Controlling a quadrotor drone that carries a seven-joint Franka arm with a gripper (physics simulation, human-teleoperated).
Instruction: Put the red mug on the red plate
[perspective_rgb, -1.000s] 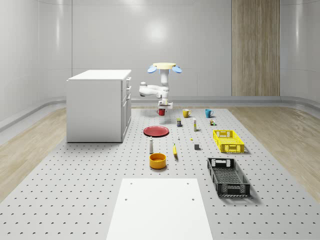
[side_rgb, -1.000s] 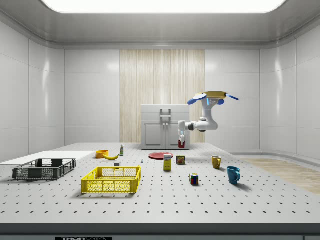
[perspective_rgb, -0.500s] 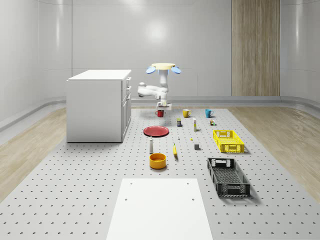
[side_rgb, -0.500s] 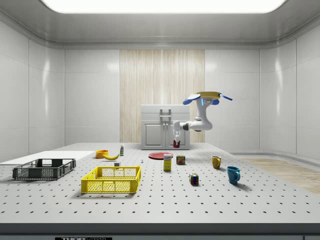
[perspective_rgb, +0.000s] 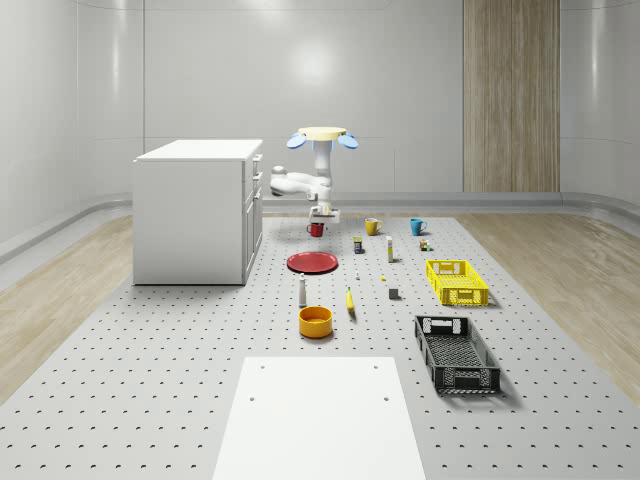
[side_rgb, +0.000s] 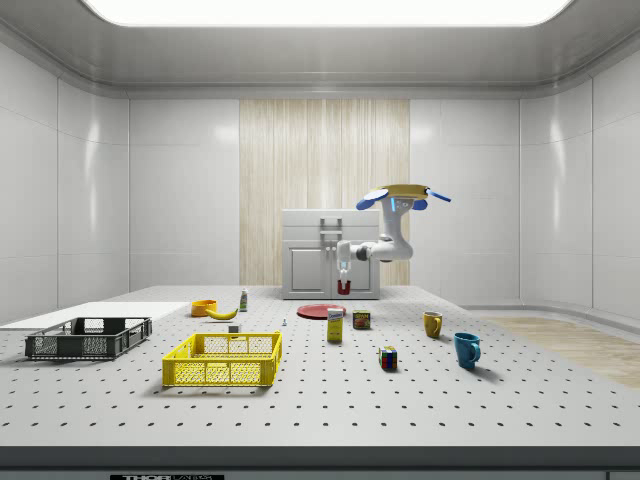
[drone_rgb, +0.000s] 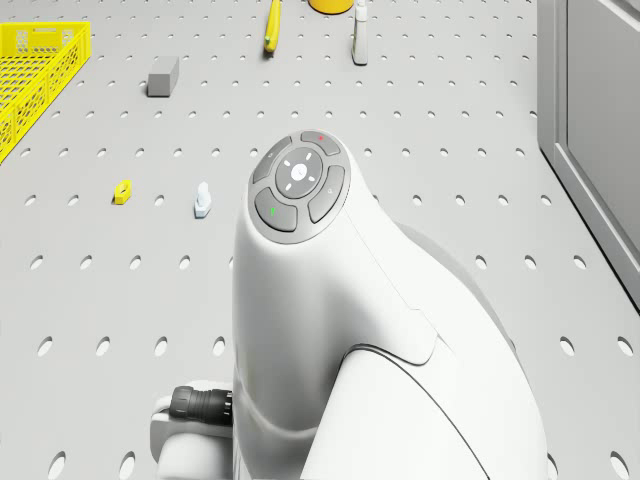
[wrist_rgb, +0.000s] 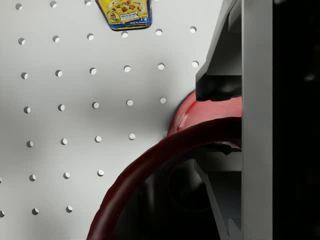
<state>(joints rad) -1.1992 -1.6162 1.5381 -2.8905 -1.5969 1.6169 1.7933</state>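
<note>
Gripping the red mug (perspective_rgb: 316, 229), the hand (perspective_rgb: 321, 216) has drifted nearer the red plate (perspective_rgb: 312, 262).

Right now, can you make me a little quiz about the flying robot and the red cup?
1. True or false: the red mug sits on the red plate.
2. What holds the red mug? A) the pincer B) the yellow crate C) the orange bowl
3. Fill in: the drone hovers beside the white ____.

Key: 1 false, the mug hangs in the air behind the plate in the whole-scene view. 2 A, its fingers clamp the rim. 3 cabinet.
</note>
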